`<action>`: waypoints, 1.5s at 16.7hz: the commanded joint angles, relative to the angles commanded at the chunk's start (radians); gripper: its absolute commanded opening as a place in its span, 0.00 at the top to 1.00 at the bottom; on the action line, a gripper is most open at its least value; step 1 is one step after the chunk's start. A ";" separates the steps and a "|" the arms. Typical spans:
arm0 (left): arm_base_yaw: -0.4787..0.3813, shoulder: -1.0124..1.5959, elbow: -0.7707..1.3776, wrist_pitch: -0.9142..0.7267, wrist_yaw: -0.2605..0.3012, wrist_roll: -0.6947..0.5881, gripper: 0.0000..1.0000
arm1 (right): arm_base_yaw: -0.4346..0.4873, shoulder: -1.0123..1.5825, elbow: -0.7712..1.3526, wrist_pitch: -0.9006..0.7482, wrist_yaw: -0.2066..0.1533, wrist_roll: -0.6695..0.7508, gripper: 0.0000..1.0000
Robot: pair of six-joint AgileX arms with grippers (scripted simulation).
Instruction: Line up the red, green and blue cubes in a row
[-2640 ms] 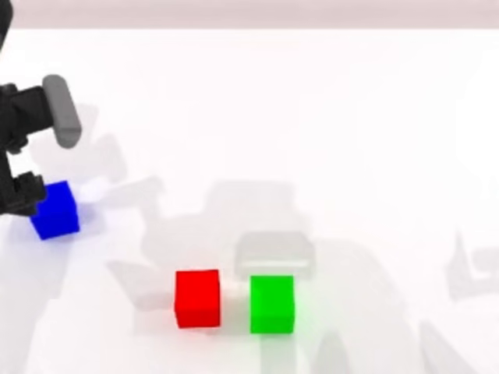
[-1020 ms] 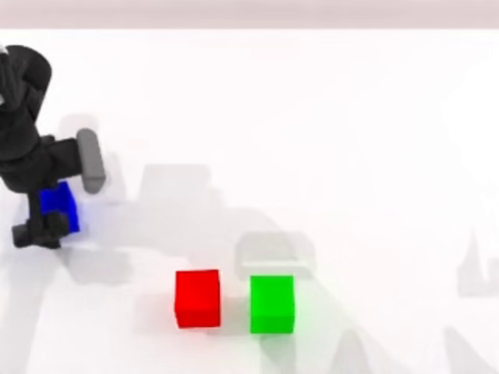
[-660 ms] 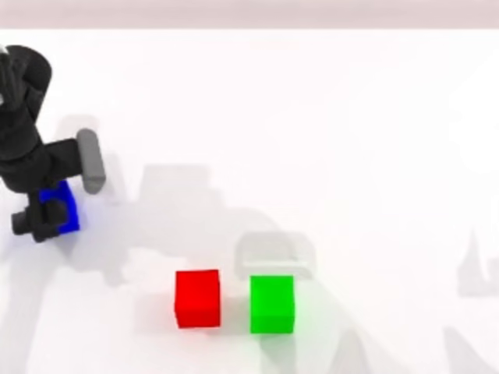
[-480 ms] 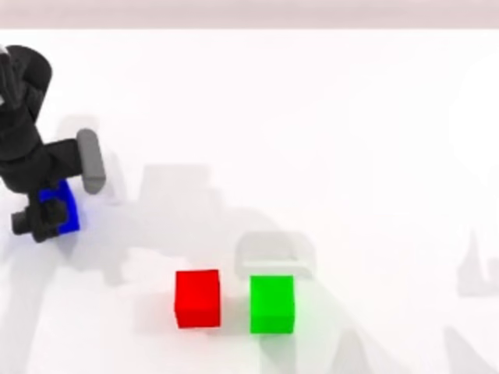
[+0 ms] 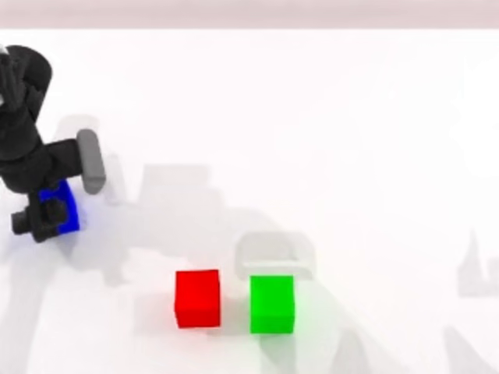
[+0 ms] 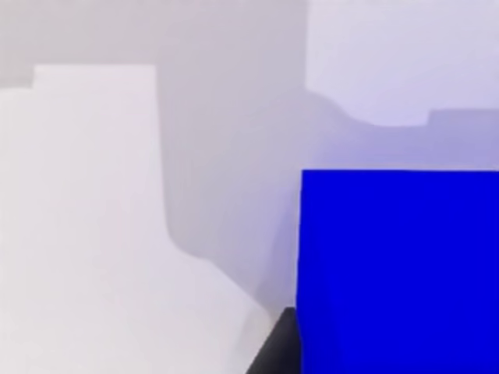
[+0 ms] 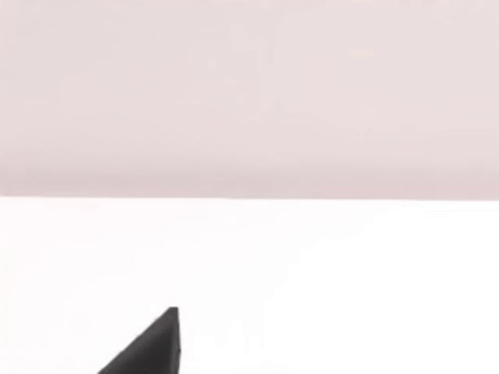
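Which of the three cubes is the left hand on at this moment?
The blue cube, alone at the table's left with the left hand over it. The red cube and green cube sit side by side, away from either hand.

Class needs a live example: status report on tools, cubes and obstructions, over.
Left tool down over blue cube, table's left. Red cube and green cube side by side, small gap. Right arm out of top view. Nothing in the way.

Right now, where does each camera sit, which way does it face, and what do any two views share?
Top view: above the table, looking down on the red cube, green cube and left end effector over the blue cube.
Left wrist view: close on the blue cube; a dark finger edge shows.
Right wrist view: faces across bare table; one dark fingertip shows.
Shared: blue cube, top and left wrist.
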 joint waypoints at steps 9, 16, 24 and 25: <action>0.015 -0.071 0.117 -0.199 0.000 -0.001 1.00 | 0.000 0.000 0.000 0.000 0.000 0.000 0.00; 0.012 -0.096 0.154 -0.253 0.000 -0.003 1.00 | 0.000 0.000 0.000 0.000 0.000 0.000 0.00; -0.356 0.032 0.364 -0.354 -0.001 -0.246 1.00 | 0.000 0.000 0.000 0.000 0.000 0.000 0.00; -0.436 0.053 0.401 -0.372 -0.001 -0.295 1.00 | 0.000 0.000 0.000 0.000 0.000 0.000 0.00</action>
